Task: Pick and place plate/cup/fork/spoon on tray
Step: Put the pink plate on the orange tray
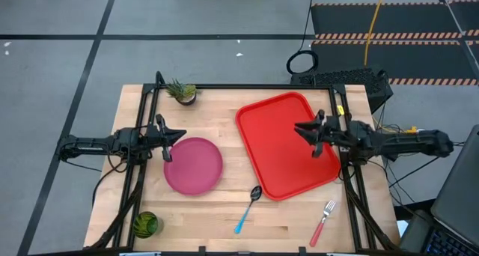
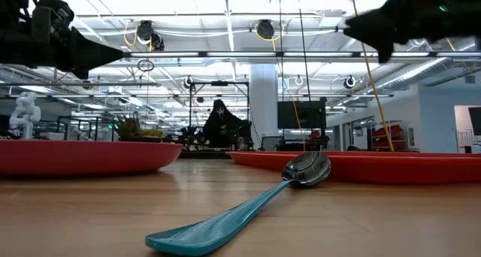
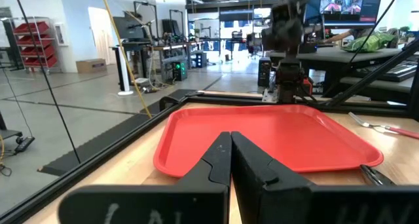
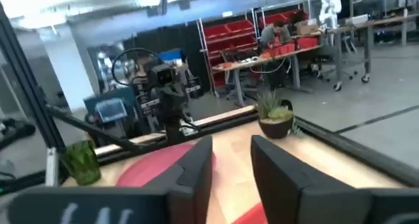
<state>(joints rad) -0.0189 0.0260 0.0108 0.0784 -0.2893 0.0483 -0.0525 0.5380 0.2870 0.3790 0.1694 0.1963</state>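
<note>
The left claw (image 1: 168,142) is pressed fully shut, its two fingers (image 3: 219,160) meeting with no gap and nothing between them; it hangs over the rim of the plate (image 1: 194,165) on that side. The right claw (image 1: 305,132) stands narrowly parted, a slim gap showing between its fingers (image 4: 196,162), and it holds nothing, poised above the tray (image 1: 284,145) without touching it. The tray lies bare toward the counter's (image 1: 217,211) far right corner, the pink plate left of it near the middle. The spoon (image 1: 248,208) rests near the front edge just off the tray's corner, the fork (image 1: 322,220) by the front right corner, the cup (image 1: 146,224) at the front left corner, and a potted plant (image 1: 182,92) at the far edge. Both arms reach inward level from opposite side edges. Behind lies a workshop with red bins.
</note>
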